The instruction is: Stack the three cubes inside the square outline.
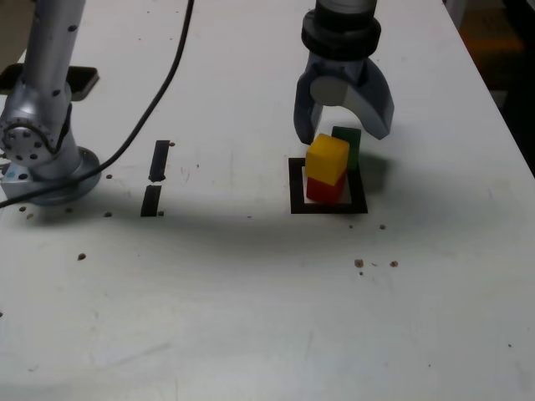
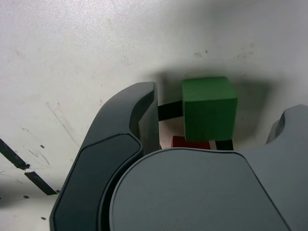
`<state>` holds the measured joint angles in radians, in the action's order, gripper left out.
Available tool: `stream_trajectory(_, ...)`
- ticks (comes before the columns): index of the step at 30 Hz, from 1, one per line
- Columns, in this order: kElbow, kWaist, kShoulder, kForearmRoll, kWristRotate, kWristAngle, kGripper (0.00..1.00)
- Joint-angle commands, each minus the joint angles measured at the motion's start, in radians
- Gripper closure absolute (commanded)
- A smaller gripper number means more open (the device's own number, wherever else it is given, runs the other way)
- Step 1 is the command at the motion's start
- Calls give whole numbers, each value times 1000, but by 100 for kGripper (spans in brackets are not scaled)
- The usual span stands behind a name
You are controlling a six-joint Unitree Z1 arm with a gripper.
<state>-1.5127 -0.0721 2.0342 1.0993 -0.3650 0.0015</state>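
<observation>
In the exterior view the yellow cube point(image 1: 327, 159) sits on the red cube point(image 1: 324, 190), slightly twisted, inside the square outline point(image 1: 296, 194). The green cube point(image 1: 349, 144) stands just behind them on the outline's far edge. My gripper point(image 1: 341, 134) hangs over the green cube, open, one finger on each side and not touching it. The wrist view shows the green cube point(image 2: 209, 108) between the fingers point(image 2: 139, 120), with gaps on both sides. It rests over the black outline point(image 2: 168, 111), with a sliver of the red cube point(image 2: 190, 142) below. The yellow cube is hidden there.
Two short black strips point(image 1: 159, 160) point(image 1: 151, 200) lie at the exterior view's left, near the arm's base point(image 1: 42, 154). A black cable point(image 1: 167, 75) runs across the white table. The table's edge point(image 1: 501, 109) is at the right. Small crumbs point(image 1: 359, 263) dot the surface.
</observation>
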Motion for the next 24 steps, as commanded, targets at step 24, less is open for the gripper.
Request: stream_trajectory(24,-15,-8,96,-35,33,-6,19)
